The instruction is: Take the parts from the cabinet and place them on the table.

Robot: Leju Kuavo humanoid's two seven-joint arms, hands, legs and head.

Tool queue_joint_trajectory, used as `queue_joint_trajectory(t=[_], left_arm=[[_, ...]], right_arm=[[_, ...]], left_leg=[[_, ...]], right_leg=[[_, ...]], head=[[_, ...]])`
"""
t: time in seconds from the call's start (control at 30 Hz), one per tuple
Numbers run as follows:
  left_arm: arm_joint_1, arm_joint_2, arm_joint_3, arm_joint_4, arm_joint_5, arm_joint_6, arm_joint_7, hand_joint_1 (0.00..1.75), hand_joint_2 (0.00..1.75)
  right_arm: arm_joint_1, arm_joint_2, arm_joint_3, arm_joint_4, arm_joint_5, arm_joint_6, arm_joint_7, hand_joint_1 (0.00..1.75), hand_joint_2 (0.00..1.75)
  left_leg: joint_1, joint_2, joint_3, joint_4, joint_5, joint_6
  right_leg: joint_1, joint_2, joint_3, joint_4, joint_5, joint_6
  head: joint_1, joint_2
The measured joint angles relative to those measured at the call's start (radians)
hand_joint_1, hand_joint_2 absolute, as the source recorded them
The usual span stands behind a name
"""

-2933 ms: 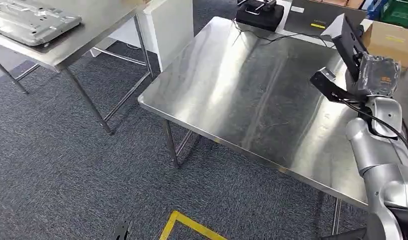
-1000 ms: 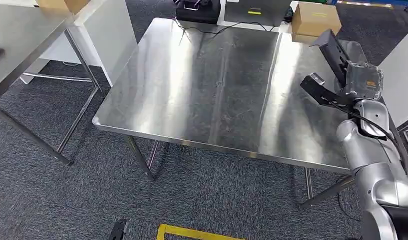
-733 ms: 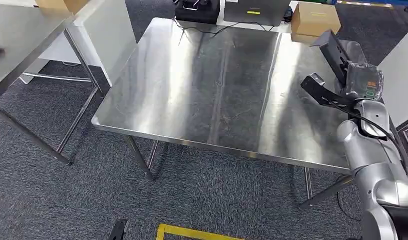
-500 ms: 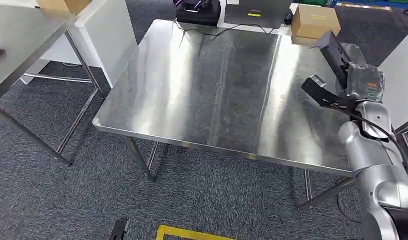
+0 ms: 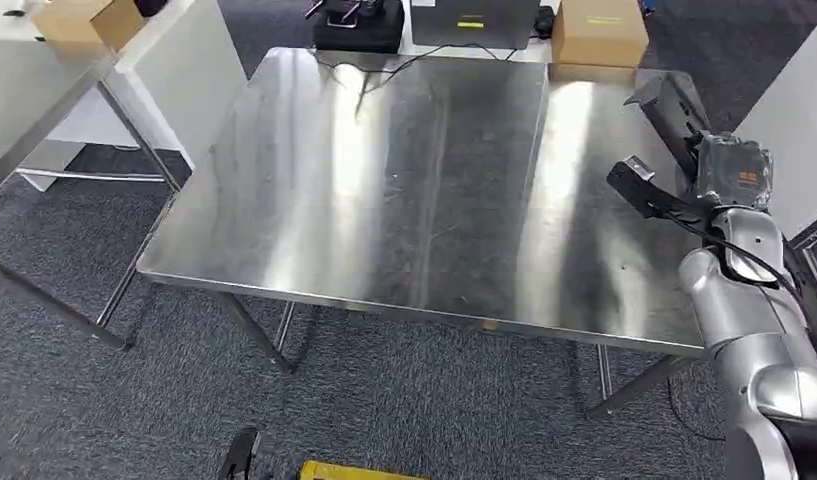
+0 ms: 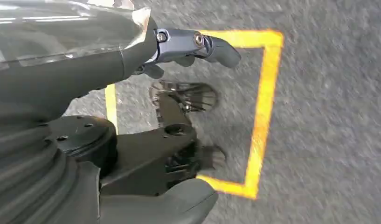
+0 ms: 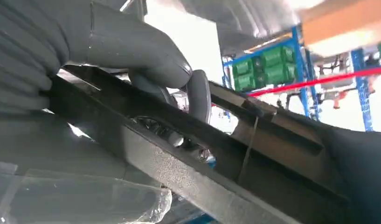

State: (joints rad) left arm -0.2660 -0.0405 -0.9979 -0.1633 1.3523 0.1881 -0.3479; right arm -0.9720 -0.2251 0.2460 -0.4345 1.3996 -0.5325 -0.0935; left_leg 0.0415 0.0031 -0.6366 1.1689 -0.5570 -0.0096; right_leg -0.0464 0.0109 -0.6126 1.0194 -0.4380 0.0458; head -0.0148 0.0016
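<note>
1. The right hand [image 5: 726,172] is showing in the head view over the right edge of the steel table [image 5: 404,180], at the end of the silver right arm [image 5: 754,320] that is coming in from the near right corner.
2. This hand is gripping a black part [image 5: 669,105]: one flat dark piece is sticking up and away toward the far side, and a second dark end is pointing left over the tabletop.
3. In the right wrist view the grey thumb [image 7: 137,49] is pressing down across the long black part [image 7: 188,154], and a darker finger is curling around it from the other side, so the hold is firm.
4. The part is sitting in the hand above the table's right side; whether any end of it is touching the steel cannot be told.
5. The left hand [image 6: 193,46] is hanging low over grey carpet [image 6: 328,116], beside a yellow floor line [image 6: 265,107]. Its dark fingers are lying straight out with nothing between them, so it is holding nothing.
6. Beyond the table's far edge, a cardboard box [image 5: 599,32] is sitting to the right and a black device [image 5: 349,25] to the left, with a thin cable trailing onto the tabletop.
7. A second steel table [image 5: 24,100] is standing to the far left, with another cardboard box [image 5: 76,20] on the white desk behind it.
</note>
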Motion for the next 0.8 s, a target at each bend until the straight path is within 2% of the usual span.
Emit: queue_joint_trajectory(t=[0.03, 0.07, 0.1, 0.13, 0.2, 0.23, 0.27, 0.3, 0.33, 0.37, 0.4, 0.43, 0.47, 0.5, 0.53, 0.57, 0.6, 0.63, 0.67, 0.73, 0.77, 0.8], left_arm=[[0.001, 0.000, 0.000, 0.000, 0.000, 0.000, 0.000, 0.00, 1.75], [0.002, 0.000, 0.000, 0.000, 0.000, 0.000, 0.000, 0.00, 1.75], [0.002, 0.000, 0.000, 0.000, 0.000, 0.000, 0.000, 0.00, 1.75], [0.002, 0.001, 0.000, 0.000, 0.000, 0.000, 0.001, 0.00, 1.75], [0.002, 0.002, 0.000, 0.000, 0.000, 0.000, 0.001, 0.00, 1.75], [0.002, 0.003, 0.000, 0.000, 0.000, 0.000, 0.001, 0.00, 1.75], [0.002, 0.008, 0.000, 0.001, 0.000, 0.000, 0.001, 0.00, 1.75], [0.000, 0.007, 0.000, 0.001, 0.000, 0.000, 0.001, 0.00, 1.75], [-0.001, 0.006, 0.000, 0.000, 0.000, 0.000, 0.002, 0.00, 1.75], [-0.001, 0.006, 0.000, 0.000, 0.000, 0.000, 0.002, 0.00, 1.75], [-0.001, 0.005, 0.000, 0.000, 0.000, 0.000, 0.002, 0.00, 1.75], [-0.001, 0.003, 0.000, 0.000, 0.000, 0.000, 0.002, 0.00, 1.75], [-0.003, 0.005, 0.000, 0.000, 0.000, 0.001, 0.000, 0.00, 1.75], [-0.006, 0.006, 0.000, 0.000, 0.000, 0.002, 0.000, 0.00, 1.75], [-0.006, 0.005, 0.000, 0.000, 0.000, 0.002, 0.000, 0.00, 1.75], [-0.004, 0.003, 0.000, 0.000, 0.000, 0.004, 0.000, 0.00, 1.75], [-0.002, 0.002, 0.000, 0.000, 0.000, 0.007, 0.002, 0.00, 1.75], [-0.001, 0.002, 0.000, 0.000, 0.000, 0.010, 0.005, 0.00, 1.75], [0.000, 0.001, 0.000, 0.000, 0.000, 0.010, 0.006, 0.00, 1.75], [-0.001, 0.000, 0.000, 0.000, 0.000, 0.012, 0.010, 0.00, 1.75], [-0.001, 0.001, 0.000, 0.000, 0.000, 0.012, 0.011, 0.00, 1.75], [-0.002, 0.002, 0.000, 0.000, 0.000, 0.013, 0.013, 0.00, 1.75]], right_arm=[[0.002, 0.000, -0.001, 0.000, 0.002, 0.000, 0.000, 1.75, 1.75], [0.006, 0.000, -0.001, 0.000, 0.003, 0.000, 0.000, 1.75, 1.75], [0.009, 0.000, -0.002, 0.000, 0.003, 0.000, 0.000, 1.75, 1.75], [0.012, 0.002, -0.002, 0.000, 0.003, 0.000, 0.000, 1.75, 1.75], [0.012, 0.003, -0.004, 0.000, 0.003, 0.000, 0.000, 1.75, 1.75], [0.011, 0.005, -0.006, -0.001, 0.003, 0.000, 0.000, 1.75, 1.75], [0.008, 0.006, -0.006, -0.001, 0.003, -0.002, 0.000, 1.75, 1.75], [0.006, 0.005, -0.006, -0.001, 0.003, -0.002, 0.000, 1.75, 1.75], [0.005, 0.003, -0.006, -0.002, 0.003, -0.003, 0.000, 1.75, 1.75], [0.008, 0.002, -0.007, -0.003, 0.003, -0.004, 0.000, 1.75, 1.75], [0.008, 0.003, -0.007, -0.003, 0.003, -0.005, 0.000, 1.75, 1.75], [0.013, 0.002, -0.007, -0.005, 0.003, -0.005, 0.000, 1.75, 1.75], [0.008, 0.002, -0.007, -0.005, 0.003, -0.005, 0.000, 1.75, 1.75], [0.005, 0.000, -0.007, -0.005, 0.003, -0.006, -0.002, 1.75, 1.75], [0.005, -0.003, -0.007, -0.005, 0.003, -0.006, -0.002, 1.75, 1.75], [0.010, -0.004, -0.008, -0.005, 0.004, -0.005, -0.002, 1.75, 1.75], [0.015, -0.003, -0.008, -0.005, 0.006, -0.003, -0.002, 1.75, 1.75], [0.017, -0.003, -0.008, -0.004, 0.010, 0.008, -0.002, 1.75, 1.75], [0.017, -0.003, -0.007, -0.004, 0.018, 0.025, 0.000, 1.75, 1.75], [0.008, 0.000, -0.007, -0.003, 0.032, 0.063, 0.006, 1.75, 1.75], [0.002, 0.004, -0.006, 0.002, 0.045, 0.090, 0.012, 1.75, 1.75], [-0.007, 0.010, -0.005, 0.007, 0.055, 0.109, 0.019, 1.75, 1.75]], left_leg=[[-0.003, -0.001, -0.054, 0.087, -0.026, 0.003], [-0.006, -0.001, -0.110, 0.163, -0.038, 0.008], [-0.008, -0.001, -0.140, 0.184, -0.026, 0.014], [-0.014, -0.001, -0.146, 0.157, 0.016, 0.025], [-0.027, -0.004, -0.105, 0.018, 0.126, 0.050], [-0.037, -0.010, -0.070, -0.083, 0.188, 0.069], [-0.042, -0.010, -0.048, -0.095, 0.169, 0.080], [-0.046, -0.008, -0.033, -0.129, 0.156, 0.076], [-0.049, -0.008, -0.033, -0.129, 0.153, 0.075], [-0.049, -0.008, -0.027, -0.143, 0.151, 0.077], [-0.049, -0.008, -0.011, -0.152, 0.147, 0.081], [-0.042, -0.008, 0.010, -0.165, 0.147, 0.083], [-0.041, -0.008, 0.019, -0.169, 0.144, 0.086], [-0.041, -0.010, 0.022, -0.169, 0.142, 0.089], [-0.041, -0.010, 0.027, -0.168, 0.139, 0.089], [-0.041, -0.010, 0.031, -0.168, 0.134, 0.088], [-0.040, -0.011, 0.038, -0.168, 0.127, 0.087], [-0.039, -0.012, 0.045, -0.168, 0.121, 0.085], [-0.039, -0.012, 0.053, -0.167, 0.114, 0.082], [-0.037, -0.012, 0.073, -0.165, 0.097, 0.071], [-0.042, -0.011, 0.077, -0.164, 0.089, 0.062], [-0.042, -0.012, 0.073, -0.163, 0.085, 0.058]], right_leg=[[0.006, 0.001, 0.005, 0.000, -0.006, -0.008], [0.013, 0.004, 0.011, 0.000, -0.012, -0.016], [0.019, 0.007, 0.018, 0.000, -0.017, -0.022], [0.025, 0.011, 0.029, 0.000, -0.026, -0.023], [0.031, 0.015, 0.053, 0.000, -0.043, -0.023], [0.033, 0.016, 0.066, -0.001, -0.054, -0.023], [0.043, 0.017, 0.070, -0.004, -0.061, -0.017], [0.038, 0.020, 0.069, -0.005, -0.064, -0.012], [0.037, 0.020, 0.070, -0.014, -0.063, -0.006], [0.040, 0.019, 0.076, 0.001, -0.052, 0.006], [0.039, 0.019, 0.081, 0.001, -0.049, 0.012], [0.032, 0.013, 0.070, 0.018, -0.058, 0.013], [0.034, 0.006, 0.052, 0.056, -0.060, 0.013], [0.033, 0.004, 0.013, 0.119, -0.070, 0.014], [0.033, 0.004, -0.043, 0.198, -0.091, 0.018], [0.032, 0.004, -0.088, 0.253, -0.118, 0.018], [0.030, 0.003, -0.121, 0.279, -0.135, 0.020], [0.027, 0.001, -0.131, 0.262, -0.127, 0.027], [0.025, 0.000, -0.122, 0.210, -0.097, 0.036], [0.019, -0.007, -0.065, 0.021, 0.028, 0.068], [0.016, -0.015, -0.050, -0.024, 0.075, 0.065], [0.021, -0.016, -0.057, -0.027, 0.041, 0.028]], head=[[-0.004, 0.000], [-0.006, 0.000], [-0.005, 0.000], [-0.007, 0.000], [-0.008, 0.000], [-0.009, 0.000], [-0.002, 0.000], [-0.002, 0.000], [-0.006, 0.000], [-0.004, 0.000], [-0.008, 0.000], [-0.010, 0.000], [-0.003, 0.000], [-0.003, 0.000], [-0.003, 0.000], [-0.003, 0.000], [-0.002, 0.000], [-0.003, 0.000], [-0.002, 0.000], [-0.002, 0.000], [-0.001, 0.000], [-0.002, 0.000]])
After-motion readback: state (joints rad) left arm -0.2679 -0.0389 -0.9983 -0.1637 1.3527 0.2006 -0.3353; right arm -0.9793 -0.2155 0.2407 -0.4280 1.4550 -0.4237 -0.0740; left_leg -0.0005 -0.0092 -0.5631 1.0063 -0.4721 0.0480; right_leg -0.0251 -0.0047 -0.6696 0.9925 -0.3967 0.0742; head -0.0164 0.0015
